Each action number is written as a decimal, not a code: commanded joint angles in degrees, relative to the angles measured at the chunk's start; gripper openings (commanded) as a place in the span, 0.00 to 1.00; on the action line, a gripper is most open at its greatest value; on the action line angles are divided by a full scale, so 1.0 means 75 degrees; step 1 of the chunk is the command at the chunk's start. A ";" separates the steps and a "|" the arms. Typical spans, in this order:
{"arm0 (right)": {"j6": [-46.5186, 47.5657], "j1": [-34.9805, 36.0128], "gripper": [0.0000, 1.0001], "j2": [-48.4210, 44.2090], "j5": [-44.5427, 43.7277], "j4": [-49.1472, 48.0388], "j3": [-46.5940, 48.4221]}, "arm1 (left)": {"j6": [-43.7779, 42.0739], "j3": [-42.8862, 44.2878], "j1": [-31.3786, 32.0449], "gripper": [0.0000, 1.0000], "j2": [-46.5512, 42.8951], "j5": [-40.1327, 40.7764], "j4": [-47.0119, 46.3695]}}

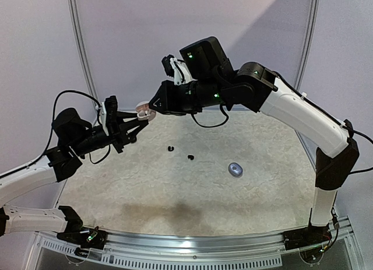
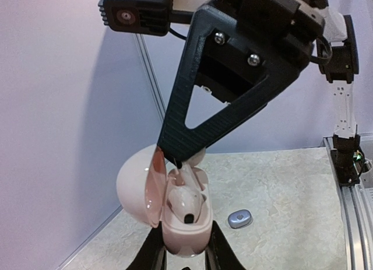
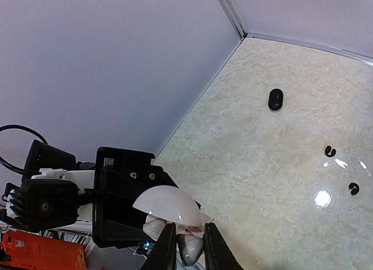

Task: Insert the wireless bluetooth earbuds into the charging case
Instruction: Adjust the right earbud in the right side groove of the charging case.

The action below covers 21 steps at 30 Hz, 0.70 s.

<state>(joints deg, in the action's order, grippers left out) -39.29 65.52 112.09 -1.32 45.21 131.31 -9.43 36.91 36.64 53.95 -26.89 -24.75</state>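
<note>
Both arms are raised above the desk (image 1: pixel 175 188), meeting at its far left.

Left gripper (image 2: pixel 185 246): jaws pinching the base of a pale pink charging case (image 2: pixel 183 226), held upright with its lid (image 2: pixel 137 185) swung open to the left. One whitish earbud (image 2: pixel 189 203) sits in the case, a dark spot on it.

Right gripper (image 2: pixel 178 159): tip down at the open mouth of the case. In the right wrist view its jaws stand close together over a pale bud (image 3: pixel 187 245); cannot tell whether they actually grip it.

On the desk, well apart from the case: two small black earbuds (image 1: pixel 171 148) and (image 1: pixel 190 157) near the middle, just beside each other. To their right lies a small grey-blue oval thing (image 1: pixel 235 169), closed, alone.
</note>
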 commanded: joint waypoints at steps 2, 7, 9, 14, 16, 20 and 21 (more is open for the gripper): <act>0.0082 0.0045 0.16 0.0182 0.0094 -0.0060 0.0095 | 0.0052 -0.0070 0.0118 0.00 -0.0092 0.0122 0.0089; 0.0091 0.0045 0.14 0.0194 0.0094 -0.0132 0.0094 | 0.0350 0.0015 0.0118 0.00 -0.0058 0.0261 0.0121; 0.0126 0.0043 0.12 0.0184 0.0094 -0.0144 0.0083 | 0.0510 0.0052 0.0118 0.00 -0.0059 0.0280 0.0149; 0.0601 0.0054 0.11 0.0185 0.0590 -0.0253 0.0053 | 0.0929 0.0095 0.0118 0.00 -0.0109 0.0075 0.0195; 0.0977 0.0065 0.11 0.0183 0.0745 -0.0212 -0.0006 | 0.0987 0.0101 0.0118 0.00 -0.0141 -0.0049 0.0205; 0.1400 0.0073 0.11 0.0221 0.1090 -0.0176 -0.0267 | 0.1121 0.0141 0.0106 0.00 -0.0199 -0.0216 0.0230; 0.1480 0.0075 0.11 0.0234 0.1101 -0.0134 -0.0284 | 0.1176 0.0142 0.0096 0.00 -0.0201 -0.0261 0.0224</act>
<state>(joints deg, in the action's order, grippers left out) -32.73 65.39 112.12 1.58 44.07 130.93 -2.90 36.91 36.67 53.17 -27.40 -23.51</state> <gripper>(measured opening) 0.121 0.202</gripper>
